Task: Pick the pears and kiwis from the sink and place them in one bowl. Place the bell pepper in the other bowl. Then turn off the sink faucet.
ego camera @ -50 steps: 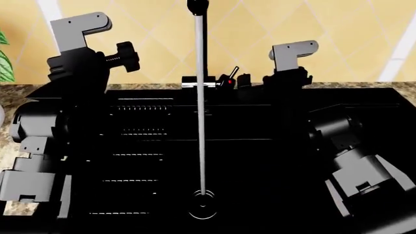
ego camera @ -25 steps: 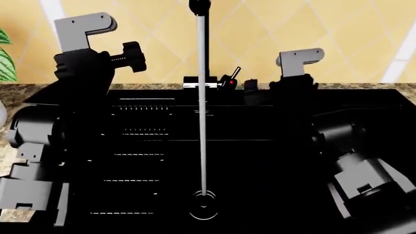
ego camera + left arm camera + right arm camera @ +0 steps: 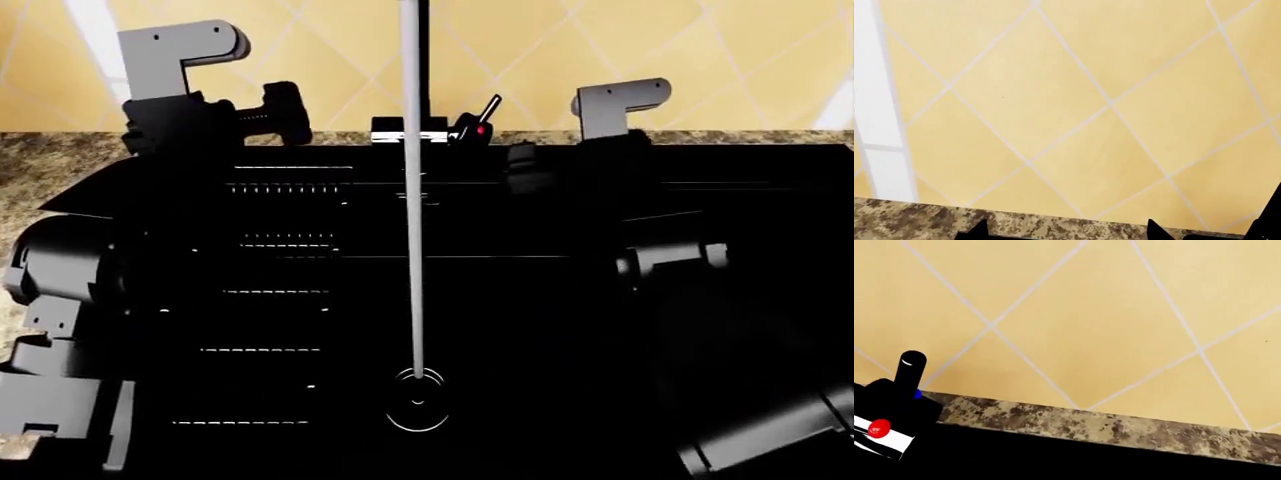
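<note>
The black sink (image 3: 561,330) fills the head view, and a pale stream of water (image 3: 414,250) falls from the sink faucet (image 3: 407,133) onto the ringed drain (image 3: 418,405). The faucet's black-tipped lever (image 3: 478,122) leans right; it also shows in the right wrist view (image 3: 911,371). My right gripper (image 3: 523,165) hangs just right of that lever, black against the black basin, its jaws unreadable. My left gripper (image 3: 280,112) is at the back left rim; its fingertips (image 3: 977,231) stand apart with nothing between them. Pears, kiwis, bell pepper and bowls are out of view.
A speckled granite counter (image 3: 40,165) borders the sink at the left and along the back (image 3: 1087,425). A yellow tiled wall (image 3: 1087,100) rises right behind it. My two forearms (image 3: 67,280) lie over the basin's sides.
The view has shifted, so the back rim and faucet base sit higher in frame. My right forearm has dropped toward the lower right, and the right gripper sits lower relative to the lever.
</note>
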